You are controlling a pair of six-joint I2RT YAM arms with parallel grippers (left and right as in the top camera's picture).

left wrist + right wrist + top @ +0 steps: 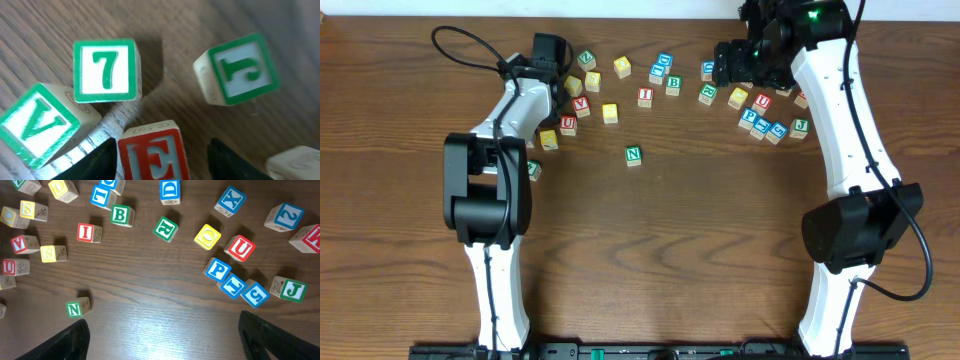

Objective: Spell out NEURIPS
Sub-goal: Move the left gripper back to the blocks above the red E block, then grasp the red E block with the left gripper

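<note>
From overhead I saw the left gripper [548,55] stretched to the far left of the brown wooden table [650,250]. Its fingertips were hidden under its own body (so I could not read the claw from there). The right gripper [738,62] hung over the far right. The green N cube [633,155], small and wooden, sat alone near the middle, nearer than most other blocks. The red I cube [645,96] lay beyond it, and the green R cube [708,94] lay to the right of that.

On the left wrist camera the claw stood partly open astride the red E cube [152,155]. One dark finger [102,162] was at the cube's left edge, while the other stood off with table showing between. A green 7 cube [105,70] and a green V cube [37,125] lay just beyond.

On the right wrist camera the claw was spread wide and held nothing, with bare wood between its black fingers [70,340]. Ahead to the right lay the red U cube [240,248], with the blue P cube [217,270] just near of it. The N, I and R showed farther left.
</note>
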